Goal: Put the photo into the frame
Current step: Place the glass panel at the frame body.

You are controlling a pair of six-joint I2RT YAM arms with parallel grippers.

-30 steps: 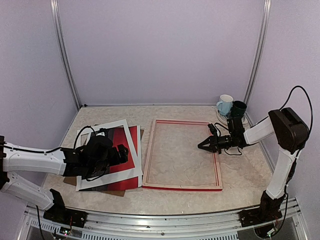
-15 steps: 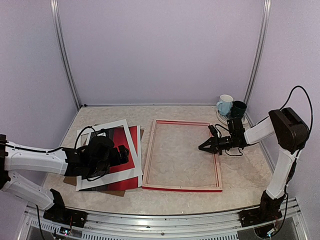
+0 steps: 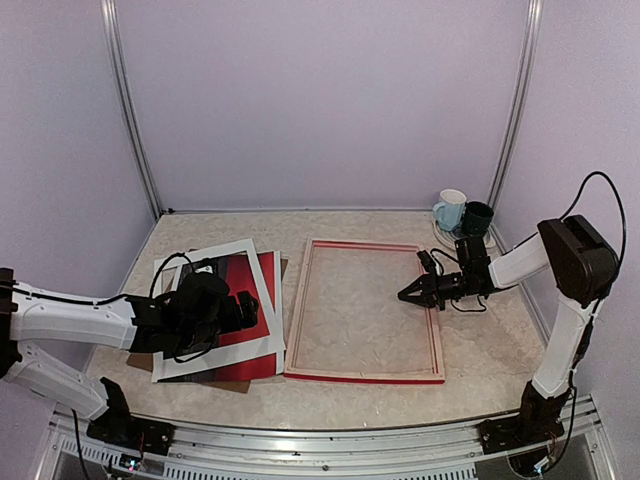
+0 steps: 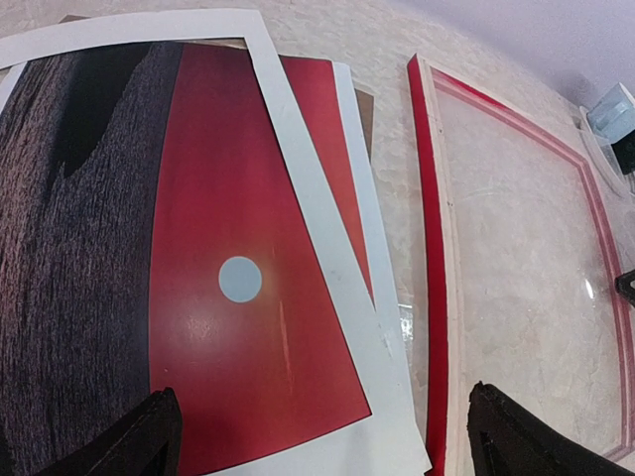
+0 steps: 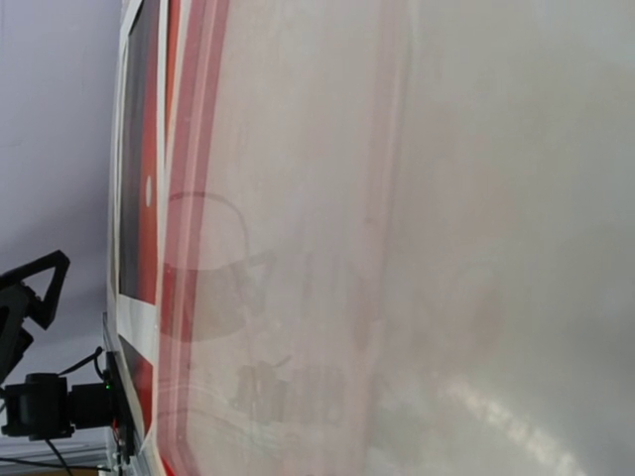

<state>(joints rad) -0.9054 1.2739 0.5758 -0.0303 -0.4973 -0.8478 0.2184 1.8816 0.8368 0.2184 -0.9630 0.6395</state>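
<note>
Top external view: left tool (image 3: 254,309) spread wide above the photo (image 3: 243,275), empty; right tool (image 3: 405,294) closed over the frame (image 3: 365,377).

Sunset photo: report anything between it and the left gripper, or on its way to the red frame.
A white mat border lies skewed on the red sunset photo, one strip crossing it. The open left gripper hovers above both. Nothing visible lies between the photo and the red-faced wooden frame.

A pale mug (image 3: 451,210) and a dark mug (image 3: 477,217) stand side by side at the table's (image 3: 370,395) two o'clock corner. At eight o'clock, a white mat border (image 4: 318,213) lies over a brown backing board (image 4: 364,114).
</note>
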